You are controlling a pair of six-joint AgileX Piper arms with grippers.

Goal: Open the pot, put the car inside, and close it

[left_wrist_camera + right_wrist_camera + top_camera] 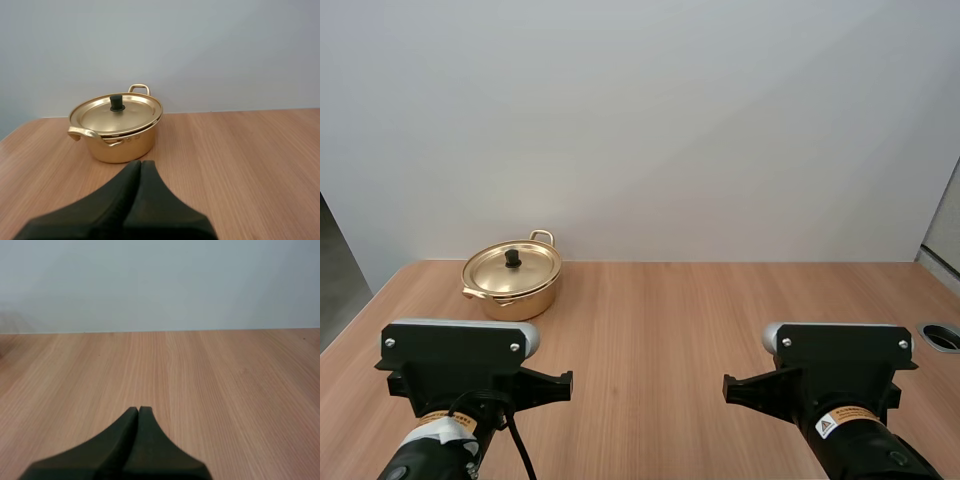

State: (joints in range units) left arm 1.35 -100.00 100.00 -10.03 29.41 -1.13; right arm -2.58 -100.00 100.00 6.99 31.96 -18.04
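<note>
The pot point(512, 279) stood at the left of the high view, toward the far edge of the table point(720, 320), with its lid point(511, 266) seated flat on the rim and the black knob point(512, 259) upright. No car lay on the table, so it may have been shut inside already or not yet brought; a lid that is on fits either.

The left gripper point(140, 162) hung low over the wood, pointing at the pot from well short of it, its fingers pressed together on nothing. The right gripper point(138, 409) faced bare table, fingers likewise together (both arms looked parked near their bases, probably a rest pose clear of the pot).
</note>
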